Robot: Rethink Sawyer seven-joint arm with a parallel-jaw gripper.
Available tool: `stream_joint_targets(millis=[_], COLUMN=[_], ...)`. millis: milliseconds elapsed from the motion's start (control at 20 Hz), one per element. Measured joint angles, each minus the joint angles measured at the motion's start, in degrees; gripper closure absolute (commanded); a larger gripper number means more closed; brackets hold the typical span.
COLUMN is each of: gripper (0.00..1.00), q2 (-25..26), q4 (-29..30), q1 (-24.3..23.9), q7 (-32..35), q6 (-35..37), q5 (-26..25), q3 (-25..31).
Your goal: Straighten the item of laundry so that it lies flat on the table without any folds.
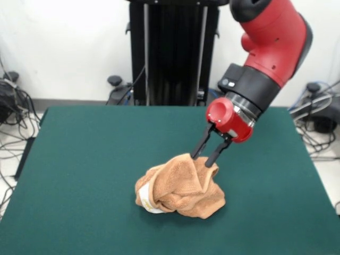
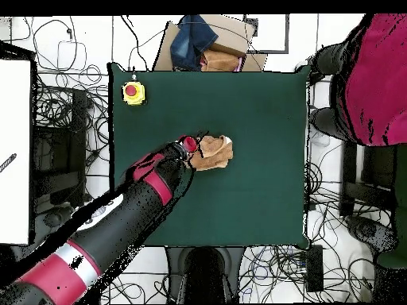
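Observation:
The item of laundry [image 1: 180,186] is an orange-tan terry towel bunched into a crumpled heap near the middle of the green table [image 1: 85,175], with a pale band and white tag at its lower left. My gripper [image 1: 202,161] comes down at a slant from the upper right. Its two black fingers [image 1: 200,146] stand apart, with green table showing between them, and their tips are in the air above the heap. In the overhead view the towel [image 2: 215,152] lies just right of my gripper [image 2: 191,148] on the table [image 2: 262,119].
A yellow box with a red button [image 2: 133,93] sits at one table corner. A person in a magenta top [image 2: 375,79] stands beside the table's edge. A cardboard box with cloth [image 2: 208,44] lies past the far edge. Cables cover the floor all round.

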Motion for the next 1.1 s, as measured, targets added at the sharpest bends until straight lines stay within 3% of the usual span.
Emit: stream_joint_targets(millis=[600, 1100], gripper=[0.0, 0.0], q2=[7.3, 10.0], q4=[0.0, 0.5], q1=[2.8, 4.0], q7=[0.0, 0.0], q6=[-1.2, -1.7], q5=[3.4, 5.7], q3=[-0.4, -1.7])
